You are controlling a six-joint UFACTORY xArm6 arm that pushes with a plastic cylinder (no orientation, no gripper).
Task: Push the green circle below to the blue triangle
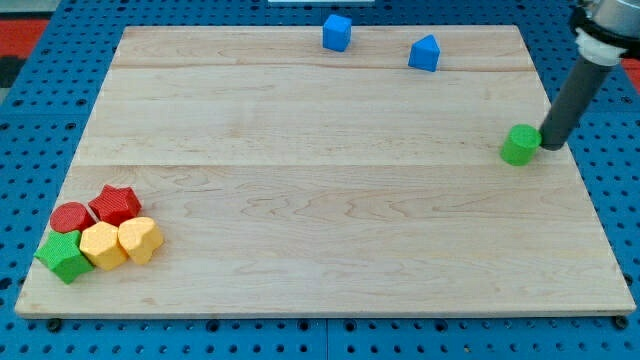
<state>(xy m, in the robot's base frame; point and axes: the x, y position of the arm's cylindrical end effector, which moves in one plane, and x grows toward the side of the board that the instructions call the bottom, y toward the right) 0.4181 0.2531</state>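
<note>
The green circle (519,145) lies near the board's right edge, about mid-height. My tip (549,145) stands just to its right, touching or almost touching it. The blue triangle (424,53) lies near the view's top, up and to the left of the green circle. The rod rises from the tip toward the view's top right corner.
A blue cube (337,32) sits at the top edge, left of the blue triangle. At the bottom left is a cluster: a red circle (71,216), a red star (115,204), a green star (63,256) and two yellow blocks (102,246) (140,239). The wooden board (320,220) lies on a blue pegboard.
</note>
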